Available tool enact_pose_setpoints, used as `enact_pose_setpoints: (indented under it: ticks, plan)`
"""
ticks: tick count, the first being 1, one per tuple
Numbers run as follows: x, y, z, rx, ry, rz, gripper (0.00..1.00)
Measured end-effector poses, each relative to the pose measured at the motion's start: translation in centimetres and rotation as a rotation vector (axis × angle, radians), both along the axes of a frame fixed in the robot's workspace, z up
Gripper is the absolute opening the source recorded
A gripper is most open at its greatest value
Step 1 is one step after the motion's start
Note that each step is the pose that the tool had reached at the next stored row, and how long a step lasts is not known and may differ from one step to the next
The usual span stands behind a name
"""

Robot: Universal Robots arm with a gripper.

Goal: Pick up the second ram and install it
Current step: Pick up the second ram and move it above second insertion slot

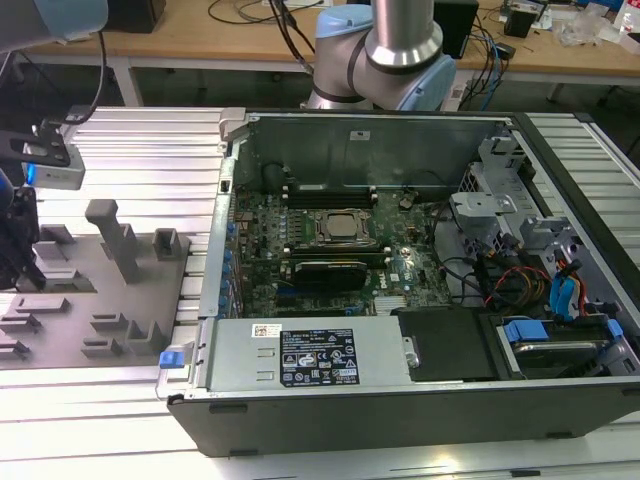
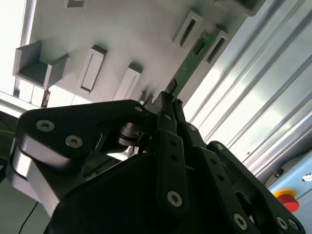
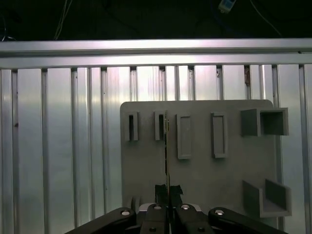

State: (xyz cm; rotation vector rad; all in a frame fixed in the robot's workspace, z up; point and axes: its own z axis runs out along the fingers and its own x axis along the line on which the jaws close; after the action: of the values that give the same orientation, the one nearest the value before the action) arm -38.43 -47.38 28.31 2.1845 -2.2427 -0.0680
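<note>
Second wrist view: gripper [image 2: 169, 100] pinched on second ram [image 2: 191, 61] over grey holder tray [image 2: 122, 29]

Fingers [image 2: 165, 146] are closed flat on one end of the second ram, a thin green stick. The rest of it sticks out past the tips. Its far end sits by two narrow slots [image 2: 214, 46] at the tray edge; cannot tell if it touches the tray. A ribbed aluminium table [image 2: 253, 102] runs beside the tray, and a red stop button [image 2: 287, 197] sits close to the gripper body.

The first wrist view has the same grip. The gripper [image 3: 168, 191] holds the second ram [image 3: 167, 156] edge-on, a thin line running across the tray [image 3: 204, 180] up beside a slot. More slots and open box pockets [image 3: 265, 122] stand on the tray. In both wrist views the gripper's black body blocks the near part of the tray.

In the exterior view the tray [image 1: 60, 300] is on the exterior view's left, just beside the open computer case [image 1: 300, 365]. Inside the case, the processor [image 1: 338, 228] is mid-board, with a black card [image 1: 325, 270] next to it and a cable bundle [image 1: 500, 275] on the exterior view's right. The arm base [image 1: 385, 50] stands behind the case
</note>
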Motion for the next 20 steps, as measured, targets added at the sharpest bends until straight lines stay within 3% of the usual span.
enact_pose_setpoints:
  ticks: [15,20]
  plan:
    - [0.0,0.0,3.02,-0.0001,0.0,0.0,0.13]
    - [0.0,0.0,3.73,0.0,0.0,0.0,0.13]
